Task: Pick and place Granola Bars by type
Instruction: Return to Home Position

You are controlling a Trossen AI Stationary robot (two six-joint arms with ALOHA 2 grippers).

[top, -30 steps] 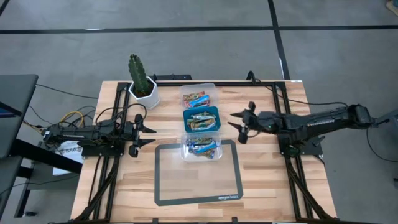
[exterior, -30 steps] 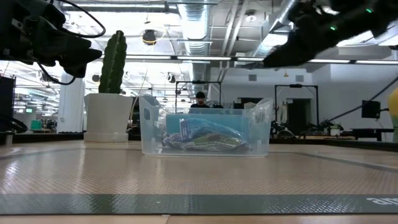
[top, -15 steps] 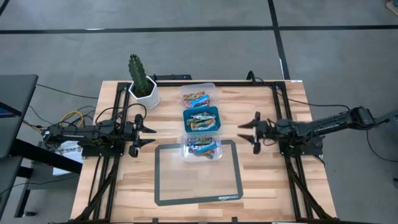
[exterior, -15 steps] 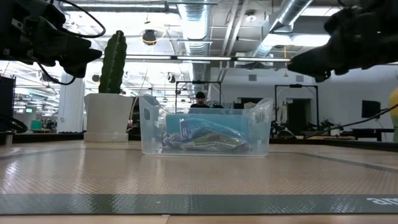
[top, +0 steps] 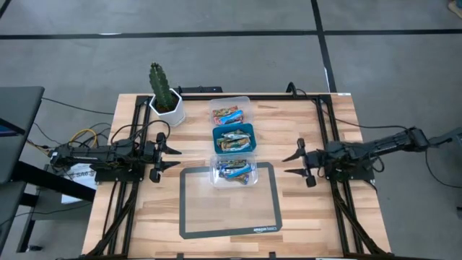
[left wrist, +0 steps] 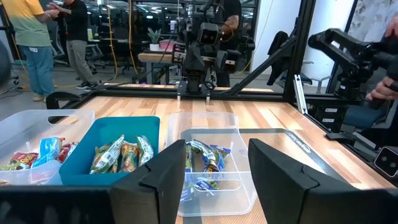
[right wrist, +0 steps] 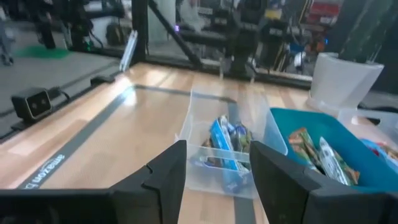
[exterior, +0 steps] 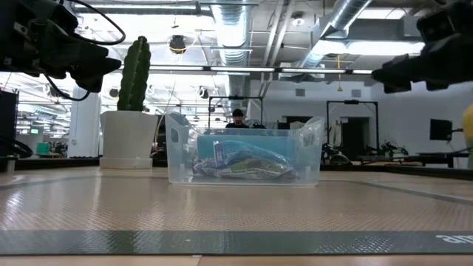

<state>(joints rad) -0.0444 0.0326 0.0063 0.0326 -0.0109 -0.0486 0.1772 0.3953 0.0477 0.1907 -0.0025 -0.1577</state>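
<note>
Granola Bars (top: 232,141) lie in three centre tubs (top: 214,137) | left gripper (top: 172,157) centre-left, jaws apart, empty | right gripper (top: 291,165) centre-right, jaws apart, empty

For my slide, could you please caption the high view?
Granola bars sorted into three bins; left pincer, right pincer open alongside.

Bright industrial workshop
Grey floor (top: 86,65) crossed by black lines (top: 180,33); silver ducts (exterior: 235,29) run overhead.
</note>
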